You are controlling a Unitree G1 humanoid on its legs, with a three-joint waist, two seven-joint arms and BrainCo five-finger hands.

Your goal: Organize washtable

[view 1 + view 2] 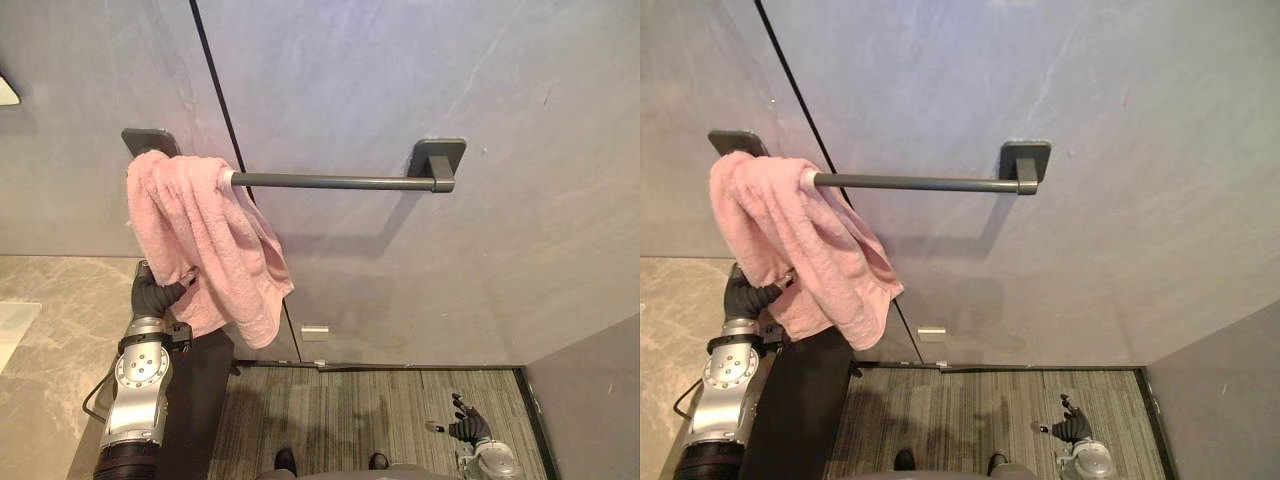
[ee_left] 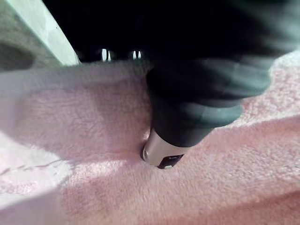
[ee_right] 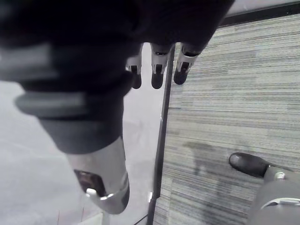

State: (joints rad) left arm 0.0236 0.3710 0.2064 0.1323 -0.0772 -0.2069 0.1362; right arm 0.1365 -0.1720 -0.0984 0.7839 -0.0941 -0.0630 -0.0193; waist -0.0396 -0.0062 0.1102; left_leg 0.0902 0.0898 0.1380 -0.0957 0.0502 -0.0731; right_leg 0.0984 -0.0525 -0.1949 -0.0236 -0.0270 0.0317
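Observation:
A pink towel (image 1: pixel 210 240) hangs bunched over the left end of a dark grey towel bar (image 1: pixel 330 181) on the grey wall. My left hand (image 1: pixel 152 297) is raised under the towel's lower edge, and its thumb (image 2: pixel 161 152) presses into the pink cloth (image 2: pixel 93 117) with the fingers behind the fold, pinching it. Down at the lower right my right hand (image 1: pixel 466 428) hangs over the floor, its fingers (image 3: pixel 157 75) relaxed and holding nothing.
The marble washtable top (image 1: pixel 50 320) with a white basin edge (image 1: pixel 12 325) lies at the left, above a dark cabinet side (image 1: pixel 195 400). Striped carpet (image 1: pixel 350 410) covers the floor below. The right part of the bar up to its bracket (image 1: pixel 437 160) is bare.

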